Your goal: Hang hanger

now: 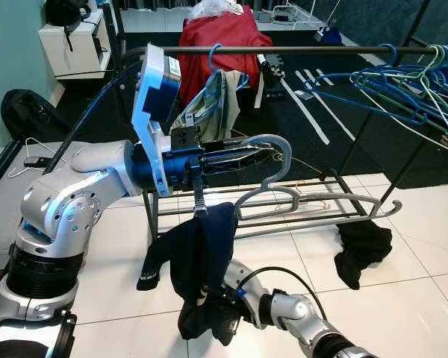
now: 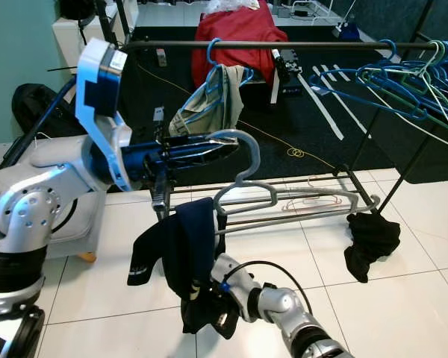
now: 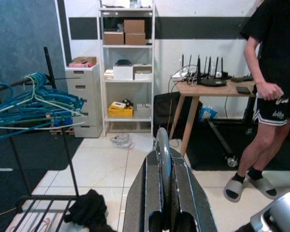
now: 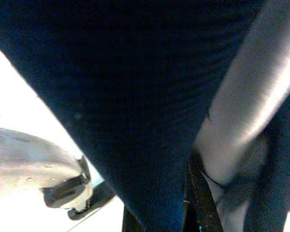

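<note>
- The left gripper (image 1: 243, 156) has its jaws closed on the hook of a grey plastic hanger (image 1: 284, 200), held out in mid-air at the centre of the head view; the wrist view shows the grey hook pinched between both black fingers (image 3: 181, 193).
- The hanger's long axis runs from about 9 o'clock to 3 o'clock, with its far shoulder dipping toward 4 o'clock. A dark navy garment (image 1: 198, 253) is draped over its near end and hangs down.
- The right gripper (image 2: 209, 294) sits low at 6 o'clock, against the hanging navy cloth. I cannot tell how its jaws stand, as the fabric covers them.
- The black metal rail (image 1: 306, 50) of the clothes rack lies toward 12 o'clock from the held hook, above and beyond it. In my judgement the hook must rise and travel outward to clear that rail, and the left arm is the one placed to do it.
- On the rail, a blue hanger carrying a beige garment (image 1: 209, 101) hangs at about 11 o'clock from the hook, and a bundle of blue and teal wire hangers (image 1: 411, 86) crowds the 2 o'clock end. The bare stretch between them looks the likeliest landing place.
- A black cloth heap (image 1: 362, 250) lies on the tiled floor near the rack's foot at 4 o'clock.
- A person in black shorts (image 3: 275, 106) stands beyond the rack beside a wooden table (image 3: 208, 89).
</note>
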{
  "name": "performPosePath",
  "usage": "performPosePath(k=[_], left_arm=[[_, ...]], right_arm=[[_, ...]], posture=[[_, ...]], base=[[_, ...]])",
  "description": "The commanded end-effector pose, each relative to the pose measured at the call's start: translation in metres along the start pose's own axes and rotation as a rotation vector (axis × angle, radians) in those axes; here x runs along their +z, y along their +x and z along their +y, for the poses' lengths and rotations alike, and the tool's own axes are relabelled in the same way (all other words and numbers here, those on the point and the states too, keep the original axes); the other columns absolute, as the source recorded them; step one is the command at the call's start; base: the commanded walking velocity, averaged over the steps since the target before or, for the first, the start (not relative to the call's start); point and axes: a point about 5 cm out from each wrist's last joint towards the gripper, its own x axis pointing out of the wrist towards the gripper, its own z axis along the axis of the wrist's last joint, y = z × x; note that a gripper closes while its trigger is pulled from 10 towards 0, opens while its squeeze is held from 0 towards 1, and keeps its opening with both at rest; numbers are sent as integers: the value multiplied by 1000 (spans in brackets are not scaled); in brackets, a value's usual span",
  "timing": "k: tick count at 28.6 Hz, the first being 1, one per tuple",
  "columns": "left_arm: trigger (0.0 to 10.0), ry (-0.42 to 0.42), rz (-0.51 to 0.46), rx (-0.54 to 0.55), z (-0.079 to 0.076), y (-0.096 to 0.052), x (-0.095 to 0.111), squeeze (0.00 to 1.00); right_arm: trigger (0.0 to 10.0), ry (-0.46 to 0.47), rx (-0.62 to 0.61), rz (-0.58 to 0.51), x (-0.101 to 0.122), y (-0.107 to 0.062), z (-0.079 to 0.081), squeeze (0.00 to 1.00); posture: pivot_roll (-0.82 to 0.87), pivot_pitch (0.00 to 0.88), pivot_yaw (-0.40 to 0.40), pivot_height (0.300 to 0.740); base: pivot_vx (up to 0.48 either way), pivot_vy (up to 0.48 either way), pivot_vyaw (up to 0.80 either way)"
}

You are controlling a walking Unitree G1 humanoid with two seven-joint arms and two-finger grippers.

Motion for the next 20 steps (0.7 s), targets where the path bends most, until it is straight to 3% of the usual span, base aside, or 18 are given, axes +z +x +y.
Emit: performPosePath(k=[1,10,12,16,18,20], left_arm=[[0,49,16,1,1,-2,4,0],[0,98,119,44,7,-12,-20,0],[0,159,207,55,10,-18,-30,0],[0,187,285,46,12,-25,-42,0],[0,189,294,42,12,-26,-44,0],[0,151,236,33,11,-26,-39,0]], right_arm=[[0,18,-11,4,-10,-7,3,0],[0,0,-59,-71,-15,-28,-3,0],[0,-42,-117,-66,-21,-43,-8,0],[0,-135,-189,-20,-27,-58,-14,0],[0,-158,-204,-8,-28,-62,-15,0],[0,-192,-220,36,-34,-70,-16,0]], posture=[[2,164,-18,740],[-25,146,-15,740],[-41,137,-11,740],[-52,130,-7,740],[-52,130,-7,740],[-58,130,-5,740]], base=[[0,0,0],[0,0,0],[0,0,0],[0,0,0],[0,0,0],[0,0,0]])
